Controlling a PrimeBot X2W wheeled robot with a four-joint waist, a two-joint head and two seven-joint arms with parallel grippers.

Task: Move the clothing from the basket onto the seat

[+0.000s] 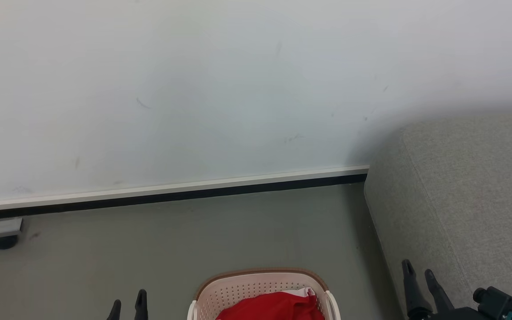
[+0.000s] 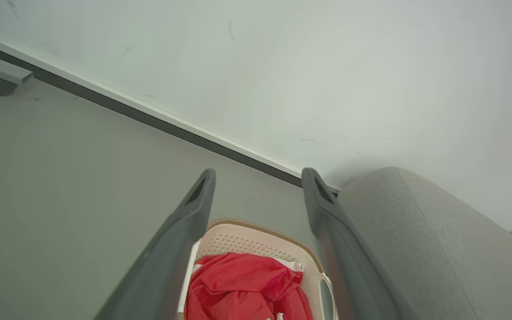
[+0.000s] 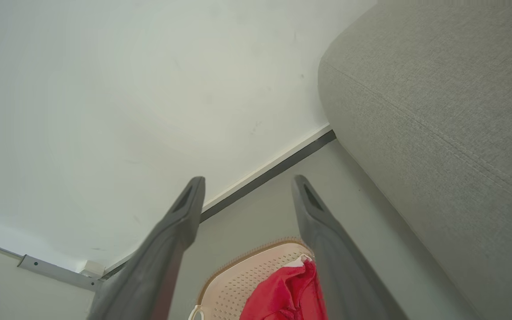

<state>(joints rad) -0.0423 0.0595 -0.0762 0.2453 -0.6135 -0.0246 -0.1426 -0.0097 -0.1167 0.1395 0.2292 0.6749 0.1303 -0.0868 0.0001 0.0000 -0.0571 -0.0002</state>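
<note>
Your head view's bottom edge cuts off the basket (image 1: 238,291) and clothing (image 1: 274,307); the seat (image 1: 474,200) runs off right.

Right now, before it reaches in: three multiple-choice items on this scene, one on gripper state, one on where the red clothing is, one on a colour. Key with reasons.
1. The left gripper and the right gripper, each with two long dark fingers, are:
A both shut
B both open
C left shut, right open

2. The bright red and white fabric clothing lies:
A between the left gripper's fingers
B between the right gripper's fingers
C in the cream-white perforated plastic basket

3. The basket's woven-look rim is:
A brown
B blue
C black

Key:
1 B: each wrist view shows its own fingers spread wide, gripping nothing.
2 C: the red fabric is heaped inside the basket's walls, apart from both grippers.
3 A: a brown band runs round the basket's top edge.
</note>
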